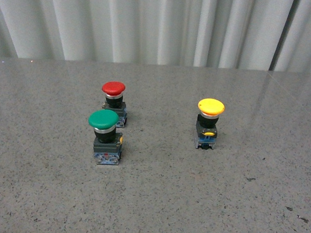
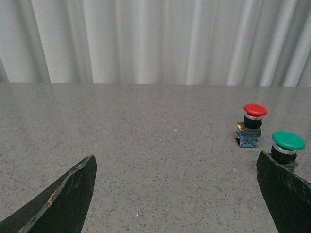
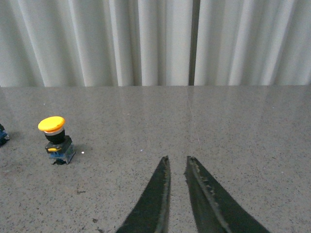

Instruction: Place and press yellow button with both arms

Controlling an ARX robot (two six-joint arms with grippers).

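Table: a grey speckled stone-like table (image 1: pixel 152 198) fills the lower three quarters of the front view; a few small dark specks lie at its lower right, and the surface has a faint sheen.
Left gripper: in the left wrist view the left gripper (image 2: pixel 182 194) shows as two black fingers (image 2: pixel 68 194) at the lower left and lower right corners, spread wide apart with bare table between them; they hold nothing.
Right gripper: in the right wrist view the right gripper (image 3: pixel 177 194) rises from the bottom centre, its two black fingers (image 3: pixel 155 199) nearly together with only a thin slit between, and nothing in them.
Green button: the green button (image 1: pixel 104 136) stands upright left of centre in the front view, the nearest of the three.
Yellow button: the yellow button (image 1: pixel 208 123) stands upright right of centre in the front view, well apart from the other two; in the right wrist view it sits at mid left.
Yellow button look: a yellow mushroom cap on a silver ring, a black neck, a blocky dark base with a yellow spot and blue bits at the foot.
Red button: the red button (image 1: pixel 114 102) stands just behind the green one.
Backdrop: a pale pleated curtain (image 1: pixel 148 27) hangs across the top of the frame behind the table's far edge.
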